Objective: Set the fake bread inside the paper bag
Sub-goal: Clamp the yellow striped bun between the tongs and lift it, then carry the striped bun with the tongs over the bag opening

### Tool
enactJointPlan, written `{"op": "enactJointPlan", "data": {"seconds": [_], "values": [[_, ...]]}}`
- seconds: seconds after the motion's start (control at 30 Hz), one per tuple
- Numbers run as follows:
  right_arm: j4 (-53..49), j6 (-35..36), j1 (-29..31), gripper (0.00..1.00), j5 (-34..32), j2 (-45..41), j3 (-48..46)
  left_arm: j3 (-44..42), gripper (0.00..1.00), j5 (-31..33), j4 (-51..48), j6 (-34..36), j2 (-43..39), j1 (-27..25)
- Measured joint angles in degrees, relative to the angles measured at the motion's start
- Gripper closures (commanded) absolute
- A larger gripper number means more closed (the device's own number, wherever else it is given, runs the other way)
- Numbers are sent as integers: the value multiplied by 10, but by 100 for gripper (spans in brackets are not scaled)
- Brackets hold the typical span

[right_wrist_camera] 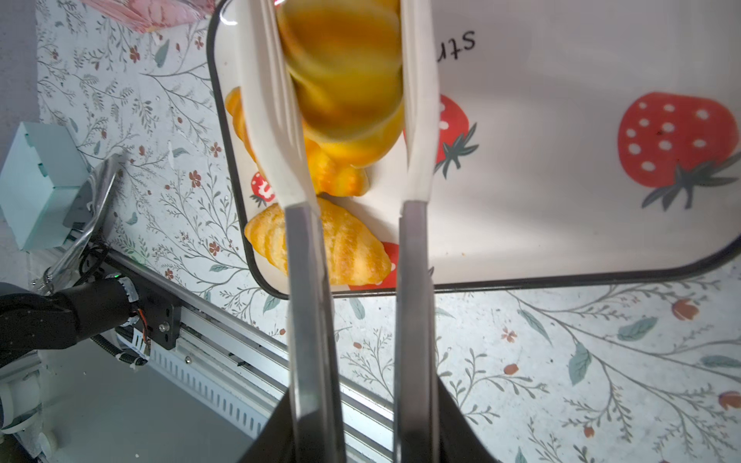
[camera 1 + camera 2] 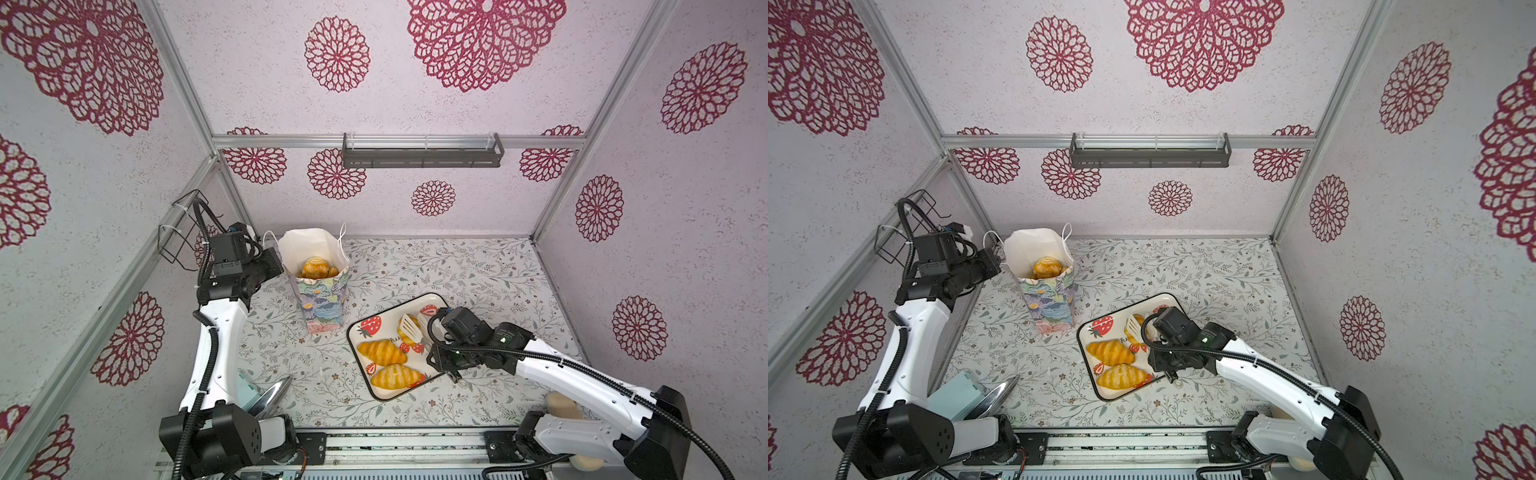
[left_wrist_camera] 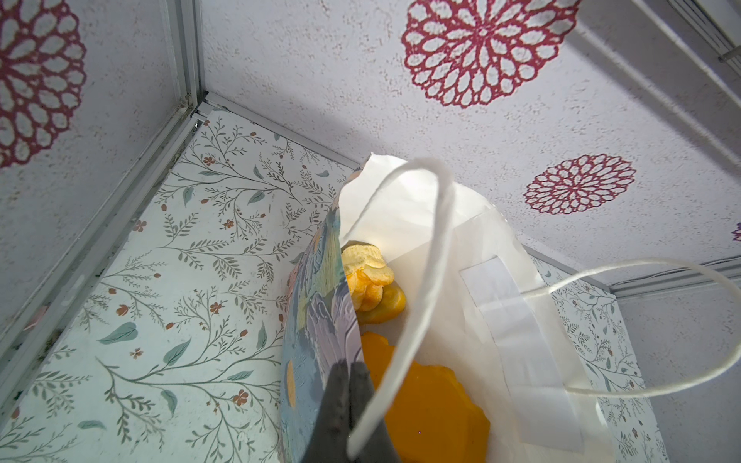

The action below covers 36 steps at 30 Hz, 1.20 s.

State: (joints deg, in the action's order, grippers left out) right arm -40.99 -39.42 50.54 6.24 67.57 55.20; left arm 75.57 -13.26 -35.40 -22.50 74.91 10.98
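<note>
The paper bag (image 2: 322,299) stands upright at the back left with fake bread (image 2: 316,266) inside its white interior. My left gripper (image 3: 349,368) is shut on the bag's near rim (image 3: 320,320), next to a cord handle. My right gripper (image 1: 361,401) is shut on a pair of white-tipped tongs (image 1: 417,120). The tong blades clamp a golden croissant (image 1: 345,80) over the strawberry tray (image 2: 432,300). Two more croissants (image 2: 381,351) (image 2: 397,376) lie on the tray's near left side. I cannot tell whether the clamped croissant is clear of the tray.
A teal box (image 2: 955,395) and a shiny metal piece (image 2: 998,392) lie by the left arm's base. A wire basket (image 2: 183,232) hangs on the left wall and a dark shelf (image 2: 422,156) on the back wall. A beige object (image 2: 561,405) sits under the right arm.
</note>
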Motion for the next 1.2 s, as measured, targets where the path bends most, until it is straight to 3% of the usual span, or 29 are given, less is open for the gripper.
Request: {"op": "enactJointPlan", "data": {"seconds": [1.2], "values": [[71,93,-1,62,41,96,209,-6,100,-20,16,0,0,2]]}}
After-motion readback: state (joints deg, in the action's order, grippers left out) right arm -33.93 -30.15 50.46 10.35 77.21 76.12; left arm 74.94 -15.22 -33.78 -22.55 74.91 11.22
